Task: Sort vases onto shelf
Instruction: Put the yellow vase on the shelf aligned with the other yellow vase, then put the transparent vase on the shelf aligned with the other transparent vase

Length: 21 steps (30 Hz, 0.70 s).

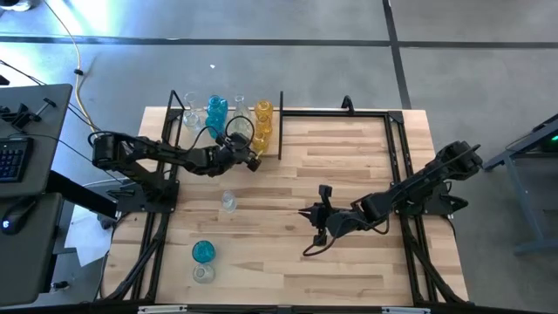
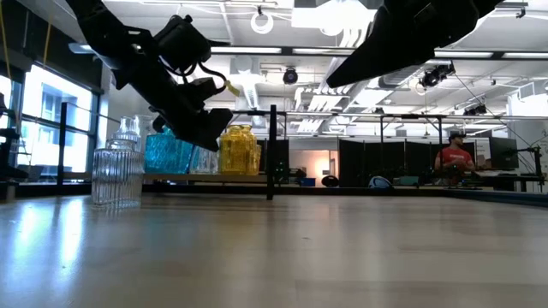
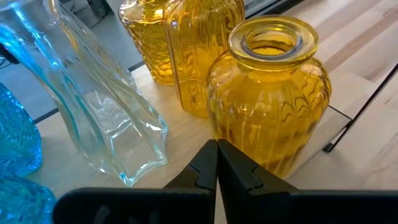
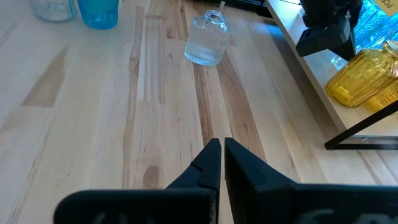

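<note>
So my left hand [image 1: 254, 162] is parked right at the shelf [image 1: 228, 146], fingers pinched fully together with nothing between them. From my left wrist the tips sit just in front of a ribbed yellow vase [image 3: 268, 93] with a wide open mouth, and I can't tell whether they actually touch the glass or just hover at it. Two more yellow vases [image 3: 177, 43] stand behind it on the shelf, a tall twisty clear vase [image 3: 102, 106] stands right beside them, and blue glass [image 3: 15, 134] shows at the far edge of that view.

From overhead the shelf sits at the back of the surface [image 1: 349, 262], left of centre, with the blue vases [image 1: 215, 111] roughly in the middle of it and the yellow ones at its right end by the black post.

My right hand [image 1: 307, 212] is out over the bare middle of the surface, also closed up tight and holding nothing (just waiting there).

Not on the shelf yet: a small ribbed clear vase [image 1: 227, 201] standing upright mid-surface, closer to my left arm, and a blue vase [image 1: 202, 251] near the front edge with another clear one [image 1: 202, 273] just beside it.

There's a person in a red shirt [image 2: 454, 159] way back in the room.
</note>
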Each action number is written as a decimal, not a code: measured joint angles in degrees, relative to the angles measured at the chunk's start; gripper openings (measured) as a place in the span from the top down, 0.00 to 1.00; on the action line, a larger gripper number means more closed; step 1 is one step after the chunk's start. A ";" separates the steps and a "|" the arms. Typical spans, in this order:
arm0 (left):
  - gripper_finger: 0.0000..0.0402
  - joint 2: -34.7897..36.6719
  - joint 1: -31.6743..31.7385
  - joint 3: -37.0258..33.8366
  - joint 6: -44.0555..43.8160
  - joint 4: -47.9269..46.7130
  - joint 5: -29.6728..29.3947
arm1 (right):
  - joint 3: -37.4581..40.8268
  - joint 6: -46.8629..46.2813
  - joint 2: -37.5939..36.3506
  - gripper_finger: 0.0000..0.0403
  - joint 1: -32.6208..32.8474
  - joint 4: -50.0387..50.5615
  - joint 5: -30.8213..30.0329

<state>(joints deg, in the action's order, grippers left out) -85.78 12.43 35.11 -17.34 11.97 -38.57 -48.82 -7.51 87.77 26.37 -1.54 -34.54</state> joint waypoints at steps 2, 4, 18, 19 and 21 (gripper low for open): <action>1.00 0.00 0.00 0.00 0.00 0.00 0.02 | 0.00 0.00 0.00 1.00 0.00 0.00 0.00; 1.00 0.00 0.00 0.00 0.00 0.17 0.02 | 0.00 0.00 0.00 1.00 0.00 0.00 0.00; 1.00 2.87 -3.33 0.00 0.08 -2.40 -0.08 | 0.02 0.01 0.00 1.00 0.00 0.51 0.01; 1.00 3.50 -4.09 0.00 0.07 -3.22 -0.19 | 0.02 0.02 0.00 1.00 0.00 0.52 0.00; 1.00 5.02 -5.89 0.00 0.02 -4.93 -0.21 | 0.02 0.01 -0.02 1.00 0.00 0.54 0.00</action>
<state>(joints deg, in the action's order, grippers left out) -80.75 6.53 35.11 -17.32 7.04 -38.77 -48.80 -7.50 87.74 26.37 -1.00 -34.54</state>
